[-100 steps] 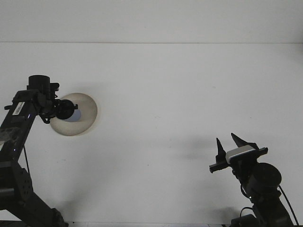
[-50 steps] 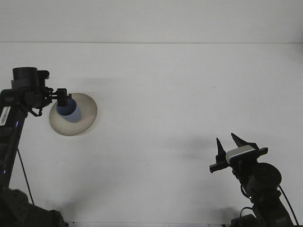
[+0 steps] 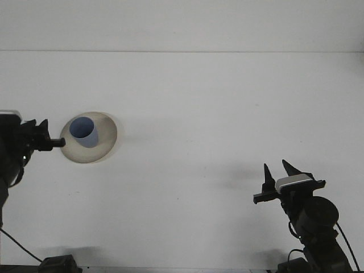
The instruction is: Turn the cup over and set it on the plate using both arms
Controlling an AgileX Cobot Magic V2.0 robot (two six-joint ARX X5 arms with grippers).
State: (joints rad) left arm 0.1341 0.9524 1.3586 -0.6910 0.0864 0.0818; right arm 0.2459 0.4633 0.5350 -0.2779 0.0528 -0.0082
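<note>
Blue cup (image 3: 84, 132) stands mouth-up on the plate (image 3: 105, 149), left side of white worktop (image 3: 216, 114). Left fingers (image 3: 56, 143) raised high, left of the plate, spread unclear. Right fingers (image 3: 278, 173) apart, empty, lower right.

The counter (image 3: 199, 114) lies bare across its whole middle and far side, so anything can pass freely right of the plate (image 3: 105, 149) and beyond it. The plate is the only low obstacle, with the blue cup (image 3: 83, 132) standing upright on its left part. Just left of the plate, the left gripper (image 3: 48, 142) blocks that side; its tip is raised high, clear of the plate's rim. Well right of the plate, near the front edge, the right gripper (image 3: 281, 173) stands with fingers (image 3: 266, 176) spread.
</note>
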